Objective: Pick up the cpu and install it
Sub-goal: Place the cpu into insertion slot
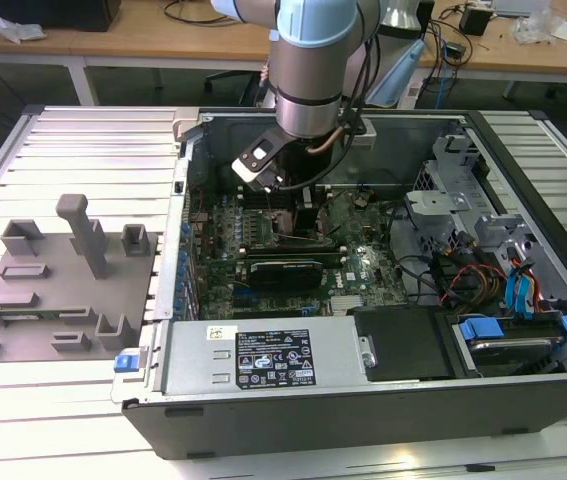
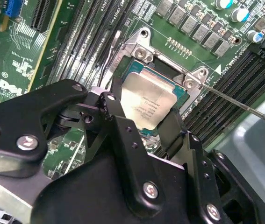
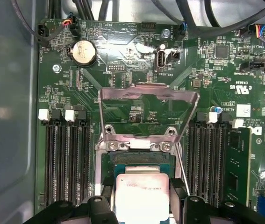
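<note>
The cpu [image 2: 147, 103], a flat square chip with a silvery metal top, lies between my gripper's [image 2: 140, 119] black fingers [image 2: 115, 109], which press on its two opposite edges. It sits level within the socket's metal frame [image 2: 144, 49] on the motherboard, and whether it rests fully in the socket I cannot tell. In the first wrist view the cpu [image 3: 141, 198] shows between the fingertips of the gripper [image 3: 142, 200], below the raised socket load plate [image 3: 148, 93]. In the exterior view the gripper [image 1: 301, 215] reaches down into the open computer case [image 1: 383, 390] over the motherboard.
The thin socket lever [image 2: 244, 108] sticks out beside the socket. Memory slots [image 3: 67, 158] flank the socket on both sides. A grey plastic tray [image 1: 53, 290] with upright blocks stands at the exterior view's left of the case. Cables and drive bays [image 1: 493, 290] fill the case's right part.
</note>
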You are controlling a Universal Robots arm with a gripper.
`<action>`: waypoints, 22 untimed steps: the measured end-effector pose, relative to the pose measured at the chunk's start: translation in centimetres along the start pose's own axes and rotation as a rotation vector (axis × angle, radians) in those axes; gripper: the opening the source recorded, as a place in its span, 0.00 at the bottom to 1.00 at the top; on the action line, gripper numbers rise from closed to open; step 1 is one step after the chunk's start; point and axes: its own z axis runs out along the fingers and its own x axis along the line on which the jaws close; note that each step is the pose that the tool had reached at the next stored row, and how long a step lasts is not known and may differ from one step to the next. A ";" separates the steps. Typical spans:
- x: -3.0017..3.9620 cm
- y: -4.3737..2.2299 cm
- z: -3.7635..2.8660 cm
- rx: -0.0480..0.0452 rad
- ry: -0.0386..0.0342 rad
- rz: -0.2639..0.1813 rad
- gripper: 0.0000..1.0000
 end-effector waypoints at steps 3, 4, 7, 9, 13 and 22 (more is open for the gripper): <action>0.12 0.05 0.15 0.0001 -0.0110 -0.004 0.55; 0.14 0.05 0.18 0.0002 -0.0156 -0.004 0.55; 0.19 -0.01 0.25 -0.0150 -0.0233 -0.004 0.55; 0.20 -0.21 0.30 -0.0416 -0.0242 -0.002 0.55; 0.21 -0.58 0.48 -0.0659 -0.0254 -0.001 0.55; 0.33 -0.65 0.73 -0.0666 -0.0258 0.016 0.55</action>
